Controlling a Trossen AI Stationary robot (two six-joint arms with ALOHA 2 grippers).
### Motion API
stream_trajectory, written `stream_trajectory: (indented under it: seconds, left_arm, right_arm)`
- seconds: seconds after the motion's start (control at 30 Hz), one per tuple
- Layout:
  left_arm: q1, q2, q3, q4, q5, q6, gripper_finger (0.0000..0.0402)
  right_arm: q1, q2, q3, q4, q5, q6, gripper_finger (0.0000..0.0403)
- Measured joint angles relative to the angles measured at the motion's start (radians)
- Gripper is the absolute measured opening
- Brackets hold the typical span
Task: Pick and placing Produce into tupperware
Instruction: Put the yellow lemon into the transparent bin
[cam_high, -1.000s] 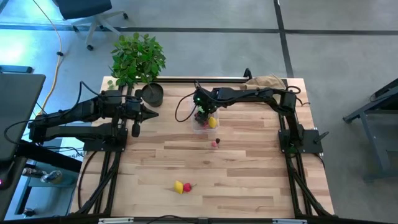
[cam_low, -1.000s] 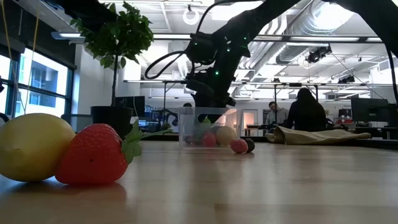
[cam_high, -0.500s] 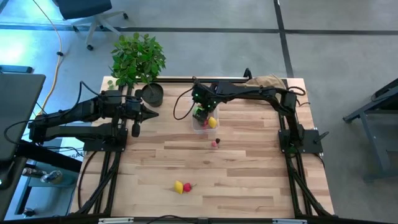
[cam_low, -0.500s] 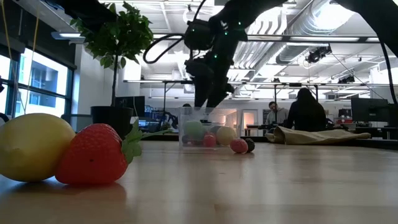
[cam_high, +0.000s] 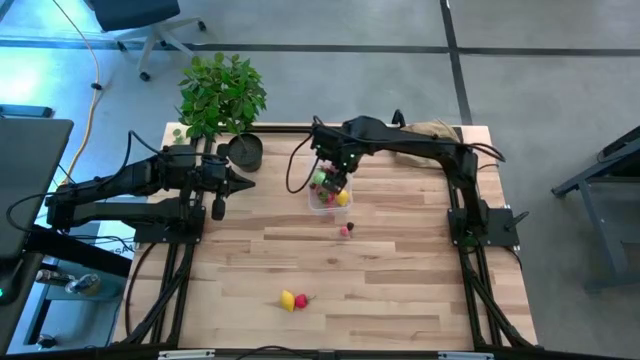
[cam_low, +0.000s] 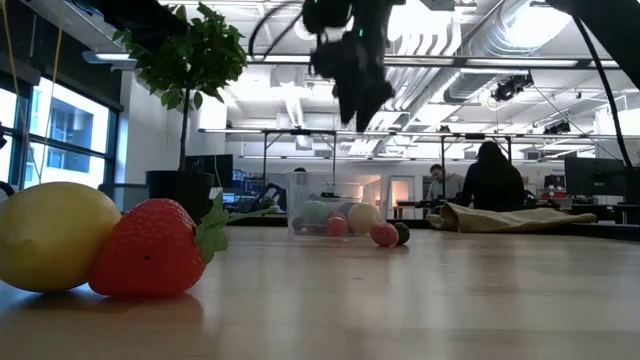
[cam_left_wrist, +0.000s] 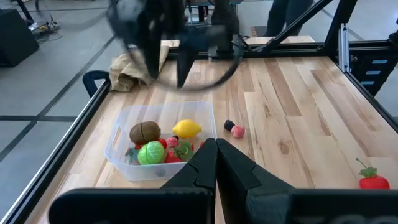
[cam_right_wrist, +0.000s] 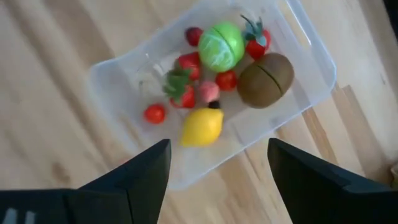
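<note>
The clear tupperware (cam_right_wrist: 112, 81) stands on the table's far middle (cam_high: 328, 198). It holds Produce: a green round one (cam_right_wrist: 220, 38), a brown kiwi-like one (cam_right_wrist: 264, 71), a lemon (cam_right_wrist: 202, 126) and red berries. My right gripper (cam_right_wrist: 217, 162) hangs open well above the tub (cam_low: 358, 110), pointing down, with nothing between its fingers. A pink berry (cam_left_wrist: 236, 130) and a dark one lie on the wood beside the tub. A second lemon (cam_high: 288, 299) and a strawberry (cam_high: 302, 299) lie near the front edge. My left gripper (cam_high: 250, 182) waits shut at the table's left.
A leafy potted plant (cam_high: 222, 95) and a black round pot (cam_high: 245, 150) stand at the far left corner. A tan cloth lies at the far right. Bare wood spreads between the tub and the front lemon. People sit in the room behind (cam_low: 490, 175).
My right gripper has risen straight up from the tupperware to well above it, tipping to point more steeply down. Its fingers have stayed open and carry nothing. The Produce in the tub has kept its place.
</note>
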Motion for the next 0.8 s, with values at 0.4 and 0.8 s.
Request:
stream_trajectory:
  seconds: [0.4,0.8]
  left_arm:
    - [0.000,0.000,0.000,0.000,0.000,0.000,0.0001]
    - [0.000,0.003,0.000,0.014,0.000,-0.003,0.0001]
  right_arm:
    - [0.183,-0.221,0.048,-0.024,0.080,0.039,0.0147]
    - [0.329,-0.436,-0.177,0.112,0.213,0.133,0.0058]
